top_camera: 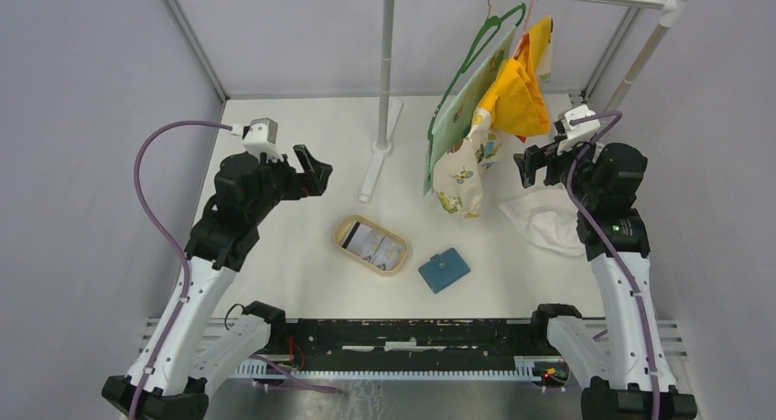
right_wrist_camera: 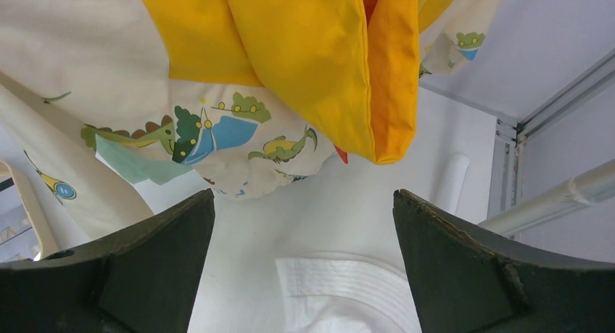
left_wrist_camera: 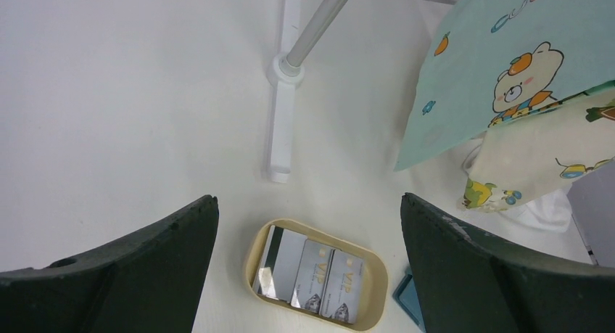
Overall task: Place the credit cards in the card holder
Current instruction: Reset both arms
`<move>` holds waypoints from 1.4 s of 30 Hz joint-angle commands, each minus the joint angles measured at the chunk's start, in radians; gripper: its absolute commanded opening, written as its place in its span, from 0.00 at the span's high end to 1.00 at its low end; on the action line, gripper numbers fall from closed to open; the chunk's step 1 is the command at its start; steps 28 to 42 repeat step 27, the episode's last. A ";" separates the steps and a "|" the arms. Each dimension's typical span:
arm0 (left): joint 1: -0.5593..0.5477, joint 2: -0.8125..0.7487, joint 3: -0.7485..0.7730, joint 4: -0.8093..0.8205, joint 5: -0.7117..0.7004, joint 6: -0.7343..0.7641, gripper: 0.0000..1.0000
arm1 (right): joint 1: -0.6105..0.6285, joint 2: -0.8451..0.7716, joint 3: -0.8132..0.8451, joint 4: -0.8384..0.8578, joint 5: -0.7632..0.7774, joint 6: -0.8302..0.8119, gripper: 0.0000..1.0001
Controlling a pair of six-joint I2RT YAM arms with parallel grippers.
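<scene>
Three credit cards (left_wrist_camera: 312, 275) lie side by side in a tan oval tray (top_camera: 346, 226) in mid-table; they also show from above as credit cards (top_camera: 373, 245). The teal-blue card holder (top_camera: 445, 270) lies closed just right of the tray, its snap button up; only a corner of the card holder (left_wrist_camera: 407, 299) shows in the left wrist view. My left gripper (top_camera: 313, 171) hangs open above the table, up and left of the tray, nothing between its fingers (left_wrist_camera: 145, 268). My right gripper (top_camera: 528, 166) is open at the far right, beside hanging clothes, over a white cloth (right_wrist_camera: 348, 289).
A garment rack (top_camera: 385, 118) stands at the back, its white foot (left_wrist_camera: 279, 141) pointing toward the tray. Mint, cream and yellow children's clothes (top_camera: 494, 109) hang from it. The white cloth (top_camera: 549, 219) lies crumpled at the right. Grey walls close in both sides.
</scene>
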 commanded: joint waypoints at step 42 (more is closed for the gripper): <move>0.012 -0.088 -0.102 0.033 -0.010 0.111 0.00 | -0.023 -0.079 -0.092 0.137 -0.045 0.077 0.02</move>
